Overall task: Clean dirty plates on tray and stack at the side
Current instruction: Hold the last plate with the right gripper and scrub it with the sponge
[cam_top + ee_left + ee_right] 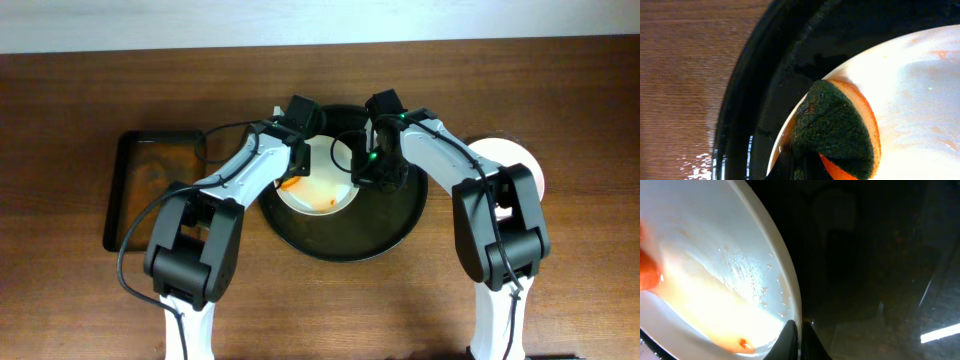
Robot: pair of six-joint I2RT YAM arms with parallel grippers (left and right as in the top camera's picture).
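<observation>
A white plate (322,185) with orange-red smears lies in the large round black tray (395,225). My left gripper (293,172) is shut on an orange sponge with a dark green scouring face (840,130), pressed on the plate's left rim (920,95). My right gripper (368,172) is shut on the plate's right rim (792,295), one finger on each side (800,336). A pale pink plate (515,160) lies on the table to the right of the tray. The blue-green plate is not in view.
A smaller rectangular black tray with a brownish floor (155,185) lies at the left. The round tray's raised rim (747,100) borders wet wood table (680,75). The tray's dark floor (880,280) lies right of the plate.
</observation>
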